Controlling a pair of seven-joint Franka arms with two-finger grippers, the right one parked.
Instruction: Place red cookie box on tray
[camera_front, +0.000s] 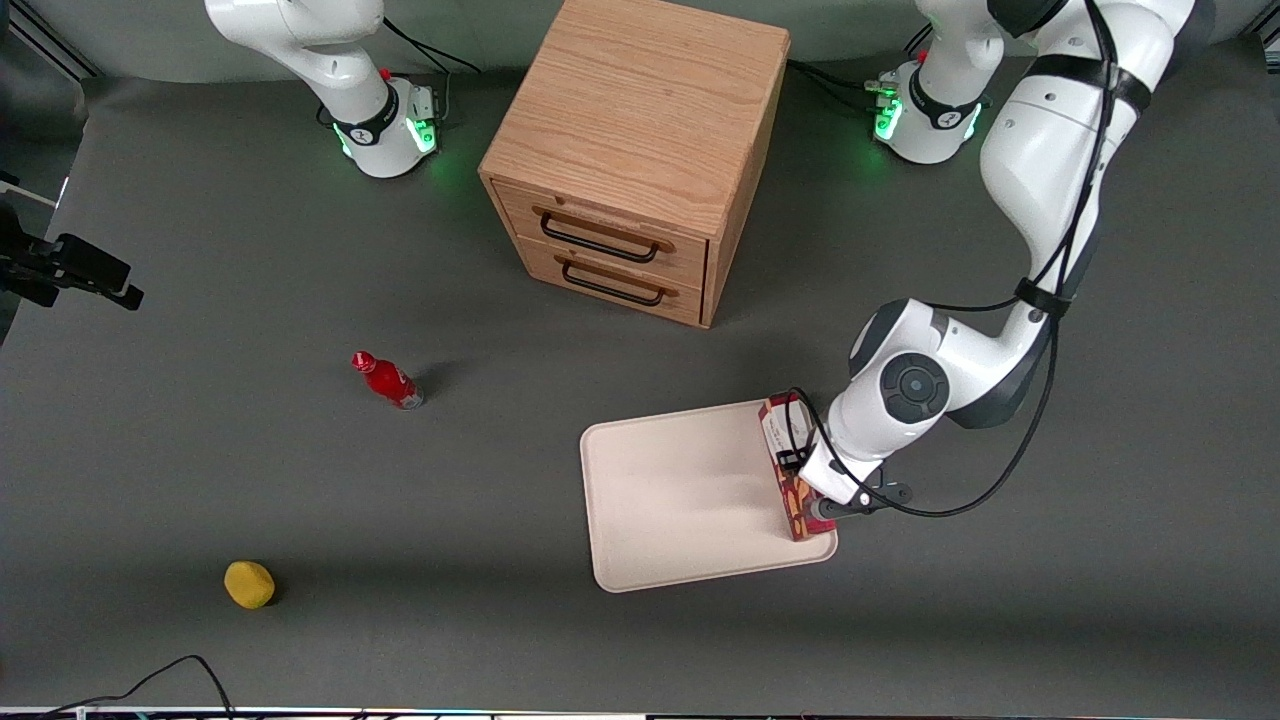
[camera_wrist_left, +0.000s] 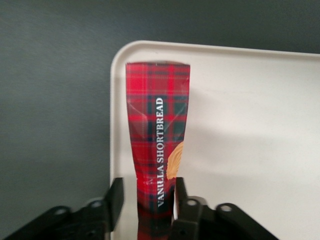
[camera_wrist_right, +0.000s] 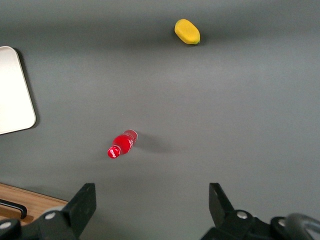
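The red cookie box (camera_front: 783, 440), a long tartan carton, lies flat on the cream-white tray (camera_front: 680, 500), along the tray's edge toward the working arm's end of the table. My left gripper (camera_front: 812, 500) is low over the middle of the box. In the left wrist view the gripper (camera_wrist_left: 147, 182) straddles the box (camera_wrist_left: 157, 130). It is open: one finger (camera_wrist_left: 116, 192) stands clear of the carton, the other sits right beside it. The tray's rim (camera_wrist_left: 114, 100) runs just beside the box.
A wooden drawer cabinet (camera_front: 630, 150) stands farther from the front camera than the tray. A small red bottle (camera_front: 388, 380) and a yellow object (camera_front: 249, 584) lie toward the parked arm's end of the table. A black cable lies at the table's near edge.
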